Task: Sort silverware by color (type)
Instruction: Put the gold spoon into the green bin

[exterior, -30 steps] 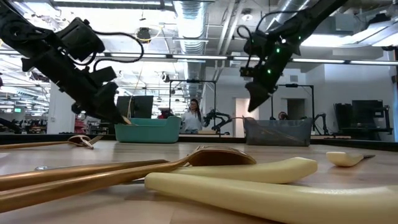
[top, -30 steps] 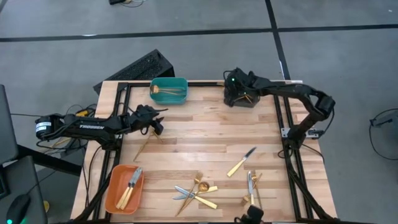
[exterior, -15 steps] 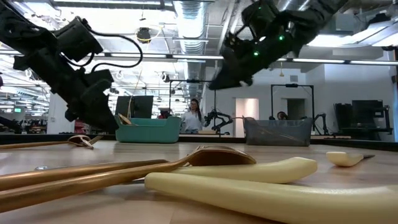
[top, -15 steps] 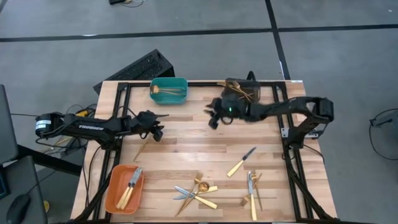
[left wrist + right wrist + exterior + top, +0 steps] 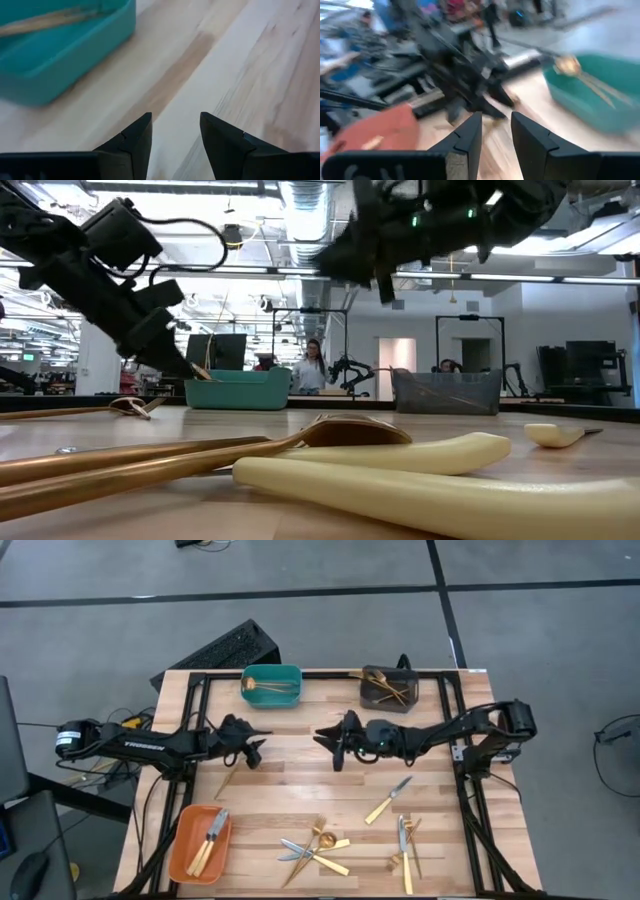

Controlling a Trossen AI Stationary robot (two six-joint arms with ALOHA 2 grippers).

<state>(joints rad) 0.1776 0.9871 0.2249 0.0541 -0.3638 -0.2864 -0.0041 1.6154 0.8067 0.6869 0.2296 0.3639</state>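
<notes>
Gold spoons, forks and pale-handled knives lie loose near the table's near edge: a pile [image 5: 316, 846], one knife [image 5: 388, 799], a group [image 5: 405, 841]. One gold piece [image 5: 231, 780] lies flat just near-side of my left gripper [image 5: 257, 736], which is open and empty [image 5: 175, 119] above bare wood beside the teal bin [image 5: 55, 45]. My right gripper [image 5: 323, 736] hovers over the table's middle, pointing toward the left arm, open and empty [image 5: 496, 119].
The teal bin [image 5: 272, 685] holds gold spoons and the dark grey bin [image 5: 388, 688] holds gold forks, both at the far edge. An orange bin [image 5: 202, 843] with knives sits at the near left corner. Black frame rails [image 5: 462, 755] run along both sides.
My right gripper has swung from above the dark grey bin toward the table's left and near side, out over the middle, and turned to point at the left arm. The left gripper has stayed near the lone gold piece.
</notes>
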